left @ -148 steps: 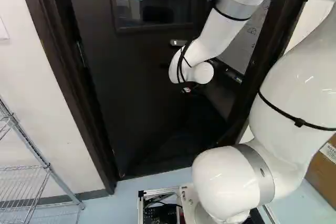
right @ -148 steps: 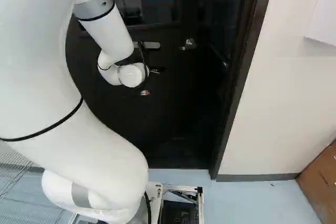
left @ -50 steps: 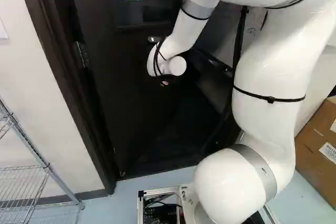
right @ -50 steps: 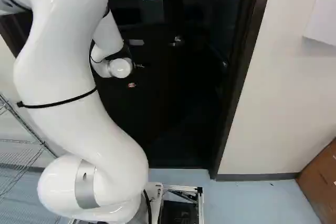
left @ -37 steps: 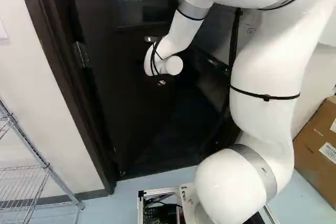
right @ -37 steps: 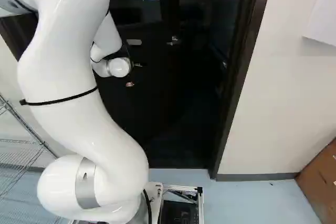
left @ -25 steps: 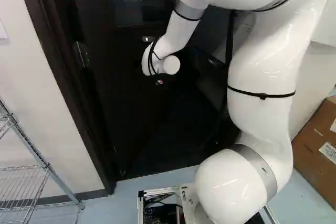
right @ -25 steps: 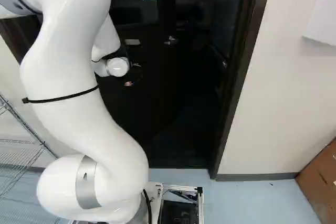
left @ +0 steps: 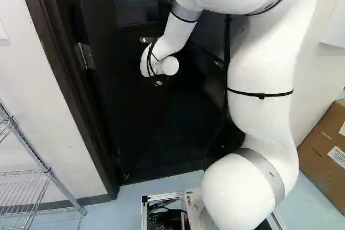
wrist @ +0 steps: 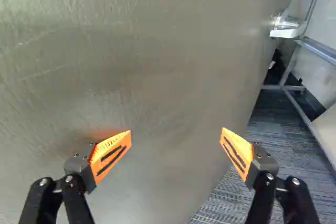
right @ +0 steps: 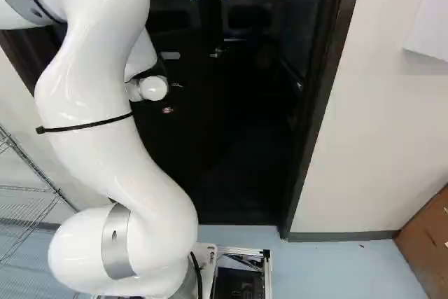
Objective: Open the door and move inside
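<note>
Door (left: 126,117) ajar, hinge (left: 85,56) at the left of the left base view, swung away from the base (left: 164,196); carpet (wrist: 257,145) shows past its free edge. Claw (wrist: 177,131) spread wide, grasping nothing, facing the door's flat face on the hinge side of the handle (wrist: 286,27) (contact unclear). Probably set there to push, no grip needed. Arm (left: 264,74) reaches ahead, likely holding the way wide for driving in.

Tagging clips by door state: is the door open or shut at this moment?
Open, at least partly: in the wrist view, the door ends just past its handle, and carpet shows beyond that edge.
</note>
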